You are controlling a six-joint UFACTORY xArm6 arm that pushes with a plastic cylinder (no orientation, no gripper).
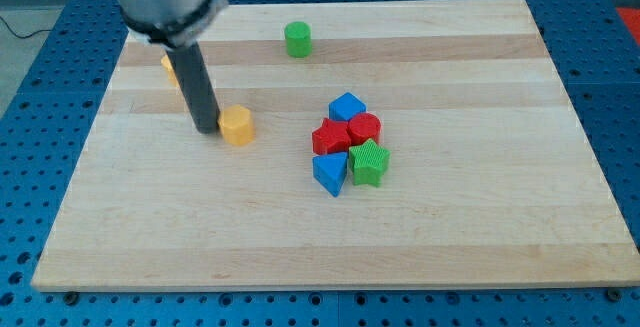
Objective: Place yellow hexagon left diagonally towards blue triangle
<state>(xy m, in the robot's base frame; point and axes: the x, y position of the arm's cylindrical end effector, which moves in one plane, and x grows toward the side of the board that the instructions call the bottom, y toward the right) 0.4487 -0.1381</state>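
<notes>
There is no brand, label or writing to read anywhere here. The biggest thing is the blue pegboard bench (40, 147), dotted with holes, and lying on it the pale wooden board (480, 197) that fills most of the view. Over the board's ten o'clock corner hangs the arm (160, 2), a fat grey cylinder coming in from the view's top, with the dark rod (196, 82) dropping straight and leaning slightly toward the view's right as it goes down. It carries no pincer at all, so there is nothing to be wide, narrow or holding; my tip (207, 130) rests on the wood just at nine o'clock of the yellow hexagon (237, 125), so close I cannot tell whether they touch. That hexagon sits left of the board's middle, well apart from the blue triangle (330, 173), which lies off at its four o'clock. The triangle belongs to a tight cluster right of centre: a green star (369, 162) pressed against its three o'clock side, a red block (331, 138) at its twelve o'clock, a second red block (364, 127) beside that, and a blue block (347, 106) on top at twelve o'clock. A green cylinder (297, 39) stands alone near the board's twelve o'clock edge. Another yellow block (170, 65) peeks out from behind the rod, mostly hidden.
</notes>
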